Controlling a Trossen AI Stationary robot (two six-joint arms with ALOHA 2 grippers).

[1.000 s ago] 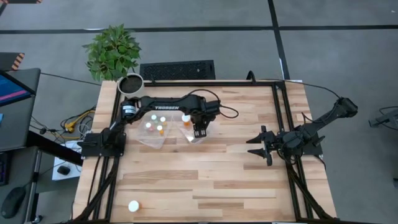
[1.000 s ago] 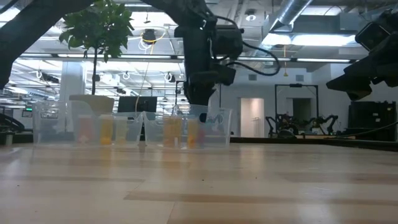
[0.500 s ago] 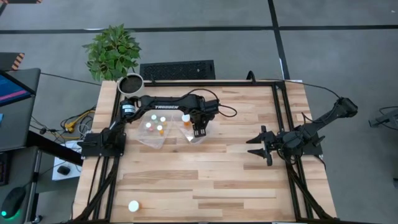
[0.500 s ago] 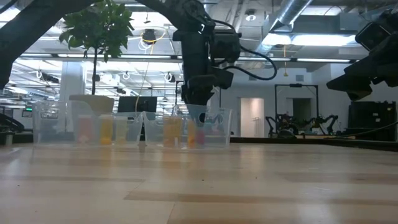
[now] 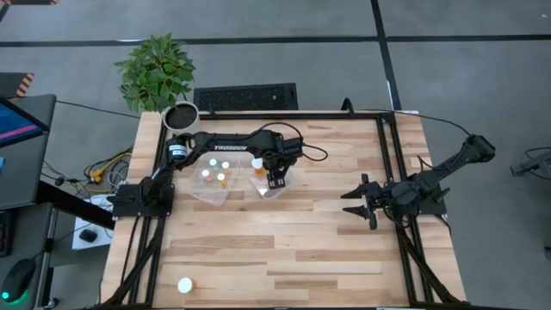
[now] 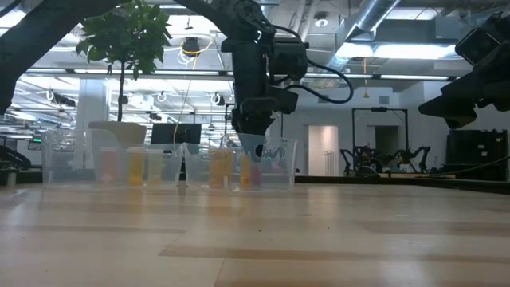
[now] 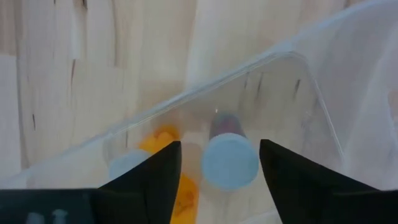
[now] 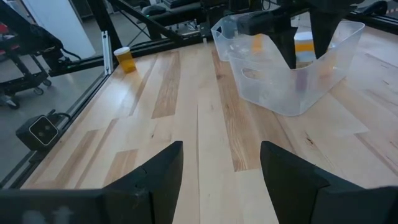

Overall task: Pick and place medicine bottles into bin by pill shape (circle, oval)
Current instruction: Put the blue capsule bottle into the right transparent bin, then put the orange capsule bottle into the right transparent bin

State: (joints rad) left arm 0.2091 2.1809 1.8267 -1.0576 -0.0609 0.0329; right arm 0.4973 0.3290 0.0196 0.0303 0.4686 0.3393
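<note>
Two clear bins stand side by side at the table's far left; the left bin [image 5: 203, 191] holds several medicine bottles. My left gripper [image 7: 219, 144] points down into the right bin [image 7: 249, 70], open. A white-capped bottle [image 7: 229, 160] lies below, between its fingers, with a gap on either side. Beside it in that bin is an orange bottle [image 7: 163, 139]. One more bottle [image 5: 184, 284] stands alone near the table's near left corner. My right gripper [image 5: 362, 203] waits open at the table's right side.
A white plant pot [image 5: 181, 114] stands at the far left corner, with a keyboard [image 5: 245, 96] behind the far edge. A black frame [image 5: 392, 164] runs along the table's right side. Bare wood [image 5: 284, 250] spreads across the middle and near half.
My left gripper has opened over the right bin and let go of the white-capped bottle, which now lies in the bin below its fingers. The arm has otherwise kept its place.
</note>
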